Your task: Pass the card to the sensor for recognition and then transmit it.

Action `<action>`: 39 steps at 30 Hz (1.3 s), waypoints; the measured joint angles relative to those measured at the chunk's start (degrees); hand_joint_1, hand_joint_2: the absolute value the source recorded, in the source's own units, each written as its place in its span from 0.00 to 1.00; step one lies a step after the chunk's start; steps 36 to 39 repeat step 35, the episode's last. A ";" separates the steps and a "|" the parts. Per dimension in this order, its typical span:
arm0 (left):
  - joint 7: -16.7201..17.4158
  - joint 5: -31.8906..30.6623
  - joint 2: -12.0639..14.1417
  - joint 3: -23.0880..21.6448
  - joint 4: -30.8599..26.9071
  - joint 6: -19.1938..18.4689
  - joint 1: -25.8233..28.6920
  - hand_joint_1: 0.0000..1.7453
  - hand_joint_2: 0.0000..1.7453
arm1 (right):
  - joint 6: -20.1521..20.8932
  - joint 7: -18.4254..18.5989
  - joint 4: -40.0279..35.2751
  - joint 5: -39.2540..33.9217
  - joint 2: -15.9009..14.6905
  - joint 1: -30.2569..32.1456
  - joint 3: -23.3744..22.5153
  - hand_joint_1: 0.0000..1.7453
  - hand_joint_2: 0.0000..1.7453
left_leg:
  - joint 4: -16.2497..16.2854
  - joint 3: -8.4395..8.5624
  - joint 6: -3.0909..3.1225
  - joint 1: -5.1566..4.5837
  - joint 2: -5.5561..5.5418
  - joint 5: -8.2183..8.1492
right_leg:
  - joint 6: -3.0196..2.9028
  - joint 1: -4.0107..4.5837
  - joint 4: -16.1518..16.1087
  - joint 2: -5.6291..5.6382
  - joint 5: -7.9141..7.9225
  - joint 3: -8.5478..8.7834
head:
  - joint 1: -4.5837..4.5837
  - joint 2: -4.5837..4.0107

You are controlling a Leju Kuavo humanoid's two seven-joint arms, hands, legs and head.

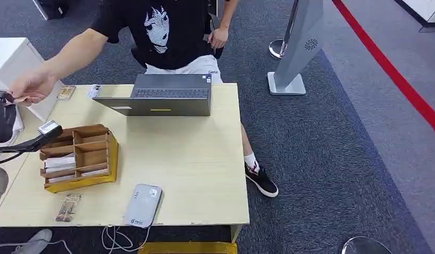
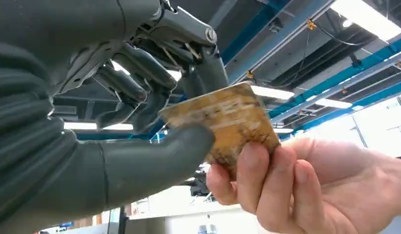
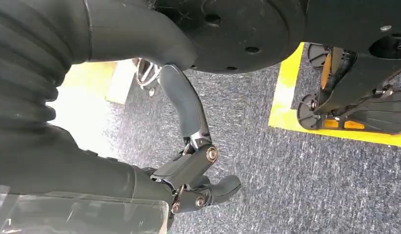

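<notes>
A worn yellow-brown card point(image 2: 223, 119) is pinched between the thumb and fingers of my left hand point(image 2: 140, 122). A person's fingers point(image 2: 257, 180) grip the same card from the other side. In the head view my left hand point(image 1: 2, 119) is raised at the table's far left edge, and the person's hand point(image 1: 30, 87) reaches right up to it. A flat white reader point(image 1: 143, 205) lies near the table's front edge. My right hand point(image 3: 193, 165) hangs over grey carpet with loosely bent fingers and holds nothing.
A wooden organizer point(image 1: 78, 156) with cards stands on the left of the pale table point(image 1: 194, 169). A small grey device on a black arm point(image 1: 48, 128) sits beside it. An open laptop point(image 1: 162, 95) is at the back, loose cards point(image 1: 67, 207) at the front left.
</notes>
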 joint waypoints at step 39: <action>-36.32 70.33 -33.17 13.92 -70.19 -7.30 63.69 0.00 1.00 | -8.61 -8.11 0.24 -15.58 0.13 1.85 -9.68 0.00 1.00 | -0.01 0.60 0.35 -0.29 -0.31 -0.92 | 0.30 -0.23 -0.08 -0.41 -0.95 0.74 | 0.18 0.00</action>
